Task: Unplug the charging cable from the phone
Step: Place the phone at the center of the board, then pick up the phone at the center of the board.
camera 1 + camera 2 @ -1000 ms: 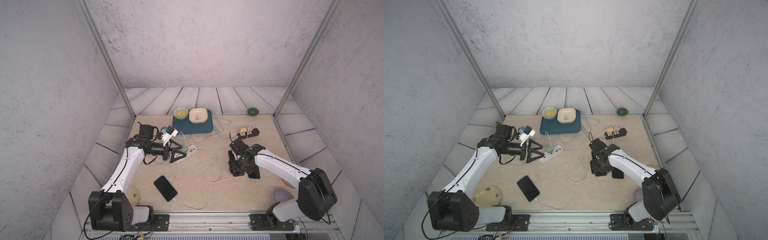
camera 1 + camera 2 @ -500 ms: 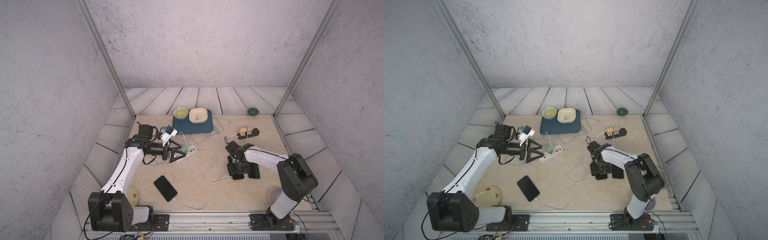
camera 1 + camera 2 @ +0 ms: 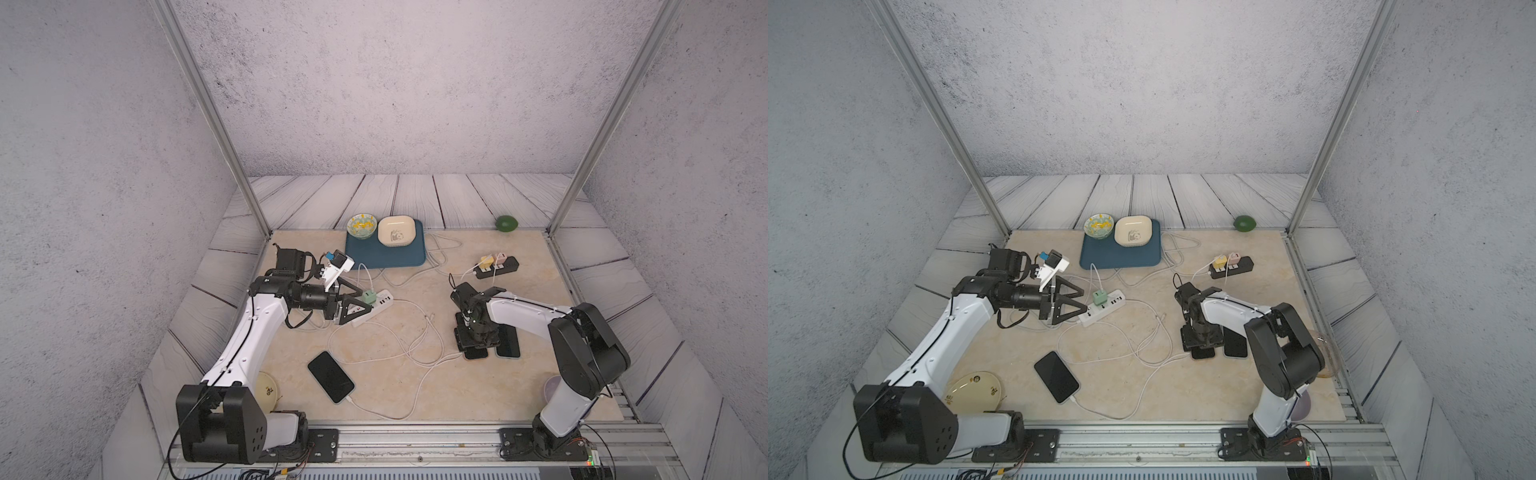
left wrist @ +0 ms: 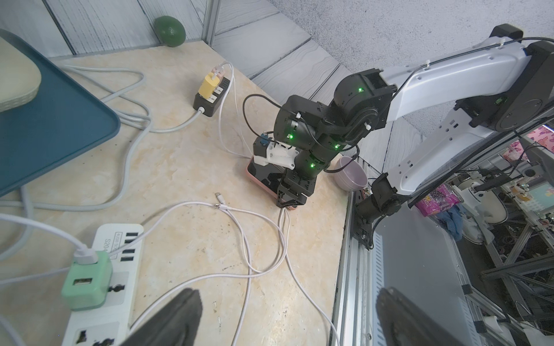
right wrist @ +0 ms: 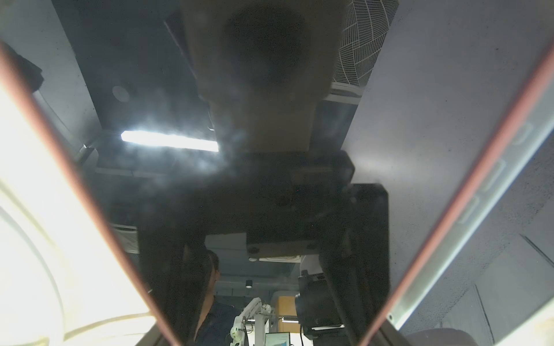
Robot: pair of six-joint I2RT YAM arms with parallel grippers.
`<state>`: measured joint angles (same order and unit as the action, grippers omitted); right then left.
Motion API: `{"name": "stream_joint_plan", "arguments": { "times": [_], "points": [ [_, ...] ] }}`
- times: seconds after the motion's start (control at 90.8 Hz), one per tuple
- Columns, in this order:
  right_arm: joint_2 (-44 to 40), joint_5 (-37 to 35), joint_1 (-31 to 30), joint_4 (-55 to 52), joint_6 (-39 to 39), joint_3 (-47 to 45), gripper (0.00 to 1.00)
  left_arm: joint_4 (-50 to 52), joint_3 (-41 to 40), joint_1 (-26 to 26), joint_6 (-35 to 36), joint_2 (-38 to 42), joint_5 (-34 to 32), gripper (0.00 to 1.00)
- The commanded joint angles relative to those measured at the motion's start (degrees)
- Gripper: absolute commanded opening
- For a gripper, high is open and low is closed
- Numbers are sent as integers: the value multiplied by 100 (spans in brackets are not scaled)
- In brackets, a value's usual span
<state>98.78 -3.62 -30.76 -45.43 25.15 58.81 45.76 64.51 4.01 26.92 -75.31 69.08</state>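
Left wrist: right end effector (image 4: 289, 203) on pink phone (image 4: 262, 178), grip unclear

There's print on the white power strip (image 4: 132, 275): a small sideways label that starts with what looks like "S204", the rest too fine to read. Dark marks on the yellow plate (image 3: 971, 390) are illegible.
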Motion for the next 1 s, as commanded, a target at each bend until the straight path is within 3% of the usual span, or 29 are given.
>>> {"name": "stream_joint_plan", "arguments": {
  "times": [0.0,0.264,0.429,0.572,0.991],
  "points": [
    [-18,-191,31,-71,-19,17,57,-71,-6,-69,-72,71,-39,98],
    [-306,-235,22,-137,-29,45,81,-225,-26,-131,-243,86,-176,98],
    [-659,-237,-8,-255,-161,131,89,-402,-63,-197,-395,96,-287,98],
    [-933,-143,-278,-313,-403,299,90,-542,-69,-287,-534,109,-399,98],
    [-814,-57,-2146,534,-322,854,87,-993,-131,-675,-983,200,-654,98]
  ]
}}
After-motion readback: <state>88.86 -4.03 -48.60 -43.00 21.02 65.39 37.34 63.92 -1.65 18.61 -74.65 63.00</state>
